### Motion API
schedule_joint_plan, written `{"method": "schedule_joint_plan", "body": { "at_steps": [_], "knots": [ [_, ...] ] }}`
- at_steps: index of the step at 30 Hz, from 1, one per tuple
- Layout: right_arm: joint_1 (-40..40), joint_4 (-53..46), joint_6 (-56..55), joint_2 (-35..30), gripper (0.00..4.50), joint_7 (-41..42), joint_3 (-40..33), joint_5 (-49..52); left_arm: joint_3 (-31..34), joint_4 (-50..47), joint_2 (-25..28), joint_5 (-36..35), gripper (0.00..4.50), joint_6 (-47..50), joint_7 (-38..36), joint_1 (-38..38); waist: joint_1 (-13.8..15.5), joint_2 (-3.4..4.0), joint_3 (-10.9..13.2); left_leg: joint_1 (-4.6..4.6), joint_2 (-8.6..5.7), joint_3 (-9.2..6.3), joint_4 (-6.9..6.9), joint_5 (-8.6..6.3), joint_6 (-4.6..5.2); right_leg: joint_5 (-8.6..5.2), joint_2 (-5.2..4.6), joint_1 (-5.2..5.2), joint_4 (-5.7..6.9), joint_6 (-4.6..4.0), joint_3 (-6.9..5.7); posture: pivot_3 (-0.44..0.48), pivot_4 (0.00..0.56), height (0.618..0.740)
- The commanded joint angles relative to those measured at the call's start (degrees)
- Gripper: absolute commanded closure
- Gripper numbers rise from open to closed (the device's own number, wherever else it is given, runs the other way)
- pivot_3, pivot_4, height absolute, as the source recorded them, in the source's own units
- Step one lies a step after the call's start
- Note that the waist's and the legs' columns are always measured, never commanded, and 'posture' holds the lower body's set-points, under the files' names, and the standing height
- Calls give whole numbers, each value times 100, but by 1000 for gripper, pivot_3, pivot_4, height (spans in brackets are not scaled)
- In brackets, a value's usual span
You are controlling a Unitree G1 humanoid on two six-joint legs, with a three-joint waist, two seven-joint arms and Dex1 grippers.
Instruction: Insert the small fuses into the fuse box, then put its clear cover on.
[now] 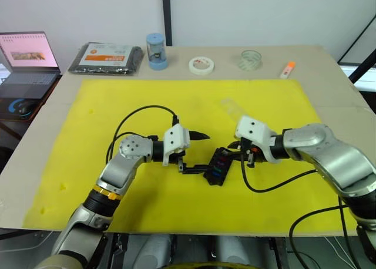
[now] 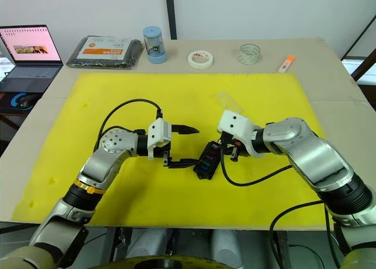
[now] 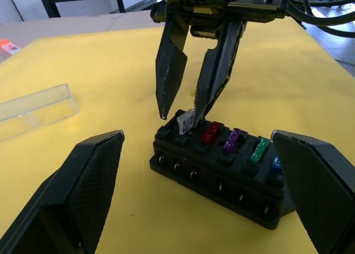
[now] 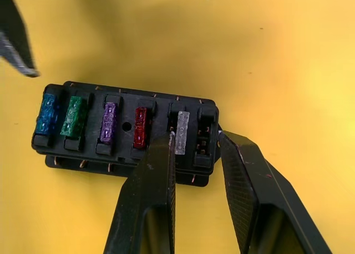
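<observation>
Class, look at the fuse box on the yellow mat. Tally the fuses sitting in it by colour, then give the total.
Fuses in the fuse box:
Teal fuse: 1
Green fuse: 1
Purple fuse: 1
Red fuse: 1
Grey fuse: 1
Total: 5

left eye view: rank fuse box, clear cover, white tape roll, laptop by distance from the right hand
1. fuse box, at the right hand, mat centre.
2. clear cover, just beyond, on the mat.
3. white tape roll, table's far edge.
4. laptop, far left, off the table.
</observation>
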Motion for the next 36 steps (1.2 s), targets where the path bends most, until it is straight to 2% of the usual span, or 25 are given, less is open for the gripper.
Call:
{"method": "schedule_joint_plan", "body": {
  "at_steps": [1, 20, 25, 36],
  "knots": [
    [-27, -134, -97, -28, 3169, 160, -248, 187, -11, -76, -12, -4, 0, -98, -32, -77, 0, 0, 0, 0, 0, 0, 0, 0, 0, 0, 0, 0, 0, 0, 0, 0, 150, 740],
    [11, -162, -245, -77, 3169, 218, -687, 401, -11, -22, -61, 17, 0, -101, -27, -102, 3, 0, 0, -1, 0, 0, 1, 0, 0, 0, -1, 0, 0, 0, 0, 0, 150, 740],
    [286, -244, -314, -82, 4385, 206, -825, 509, -8, 17, -80, 12, 0, -103, -43, -127, 4, 0, 0, -1, 0, 0, 0, 0, 0, 0, -1, 0, 0, 0, 0, 0, 150, 740],
    [353, -233, -391, 34, 4447, 109, -641, 440, 11, 113, -88, 25, 0, -109, -99, -214, 2, 0, 0, -1, 0, 0, 1, 0, 0, 0, -1, 0, 1, 0, 0, 0, 150, 740]
  ]
}}
